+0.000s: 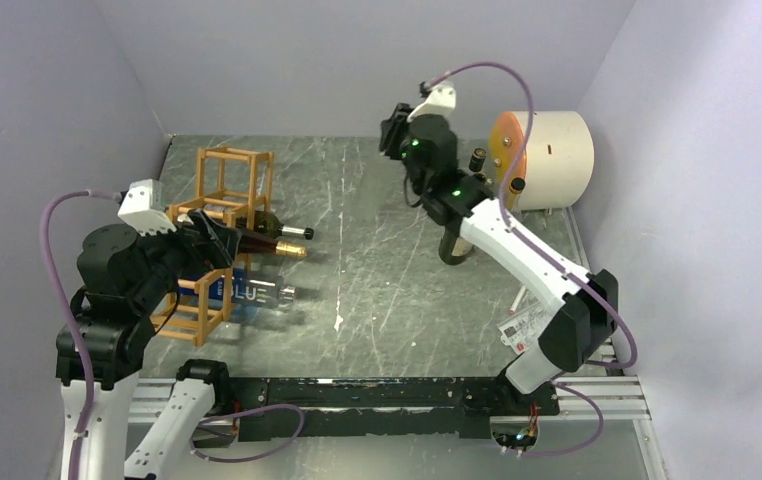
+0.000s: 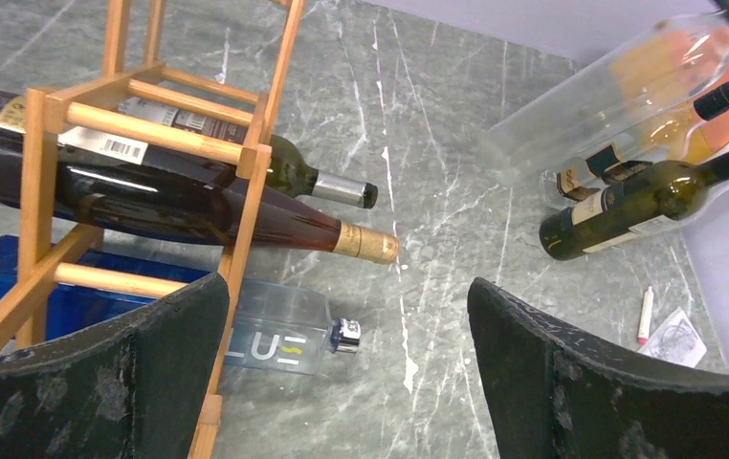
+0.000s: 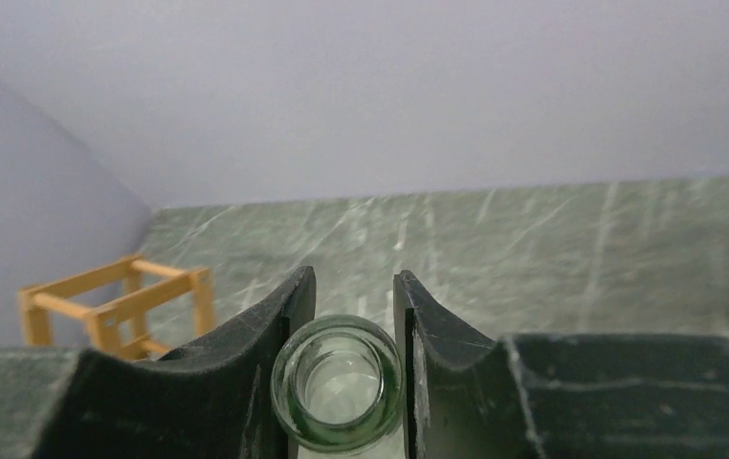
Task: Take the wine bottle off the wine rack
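Note:
The wooden wine rack (image 1: 219, 225) stands at the left; it also shows in the left wrist view (image 2: 165, 134). Two dark wine bottles lie in it, necks pointing right: one with a gold foil neck (image 2: 198, 206) and one with a silver and black neck (image 2: 294, 172). A clear bottle marked BLUE (image 2: 270, 335) lies at the rack's foot. My left gripper (image 2: 346, 287) is open and empty, just in front of the rack. My right gripper (image 3: 353, 287) is shut on the neck of an uncorked clear greenish bottle (image 3: 338, 382), held off the table at the back (image 2: 590, 105).
A beige drum with an orange face (image 1: 547, 160) lies at the back right with dark bottles (image 2: 629, 206) at its mouth. A paper tag (image 1: 525, 325) and a pen (image 2: 645, 316) lie near the right arm's base. Purple walls close in on three sides.

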`<state>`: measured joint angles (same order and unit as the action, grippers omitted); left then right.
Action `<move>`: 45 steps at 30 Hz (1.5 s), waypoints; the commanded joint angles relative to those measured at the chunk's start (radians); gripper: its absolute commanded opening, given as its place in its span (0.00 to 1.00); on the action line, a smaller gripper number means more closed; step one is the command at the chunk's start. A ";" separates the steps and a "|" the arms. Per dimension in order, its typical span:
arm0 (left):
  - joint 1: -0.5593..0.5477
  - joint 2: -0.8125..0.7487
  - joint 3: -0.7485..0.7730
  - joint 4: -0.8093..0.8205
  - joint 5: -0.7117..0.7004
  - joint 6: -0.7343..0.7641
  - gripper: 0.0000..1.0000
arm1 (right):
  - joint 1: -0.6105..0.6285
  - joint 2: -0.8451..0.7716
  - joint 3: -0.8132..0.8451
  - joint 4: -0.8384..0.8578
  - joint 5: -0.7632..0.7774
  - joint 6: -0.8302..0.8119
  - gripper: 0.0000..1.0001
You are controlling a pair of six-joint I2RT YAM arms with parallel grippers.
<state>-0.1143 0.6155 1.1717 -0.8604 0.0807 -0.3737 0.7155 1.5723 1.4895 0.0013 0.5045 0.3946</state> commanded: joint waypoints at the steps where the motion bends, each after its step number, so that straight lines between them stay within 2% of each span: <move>1: -0.004 0.018 -0.022 0.058 0.056 -0.039 0.98 | -0.131 -0.038 0.004 0.018 -0.202 -0.198 0.00; 5: -0.004 0.036 -0.039 0.070 0.053 -0.047 0.98 | -0.188 0.003 0.046 -0.019 -0.295 -0.301 0.00; 10: -0.004 0.035 -0.047 0.091 0.055 -0.054 0.98 | -0.194 0.034 0.044 0.009 -0.286 -0.386 0.00; 16: -0.004 0.055 -0.041 0.088 0.042 -0.040 0.98 | -0.202 0.071 0.018 0.025 -0.270 -0.410 0.00; 34: -0.004 0.029 -0.013 0.095 0.055 -0.030 0.98 | -0.203 0.073 -0.192 0.227 -0.149 -0.445 0.00; 45: -0.004 0.043 -0.020 0.121 0.069 -0.047 0.98 | -0.274 0.034 -0.331 0.341 -0.160 -0.412 0.00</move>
<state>-0.1143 0.6575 1.1324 -0.7826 0.1211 -0.4095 0.4740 1.6554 1.1881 0.2424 0.3298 -0.0242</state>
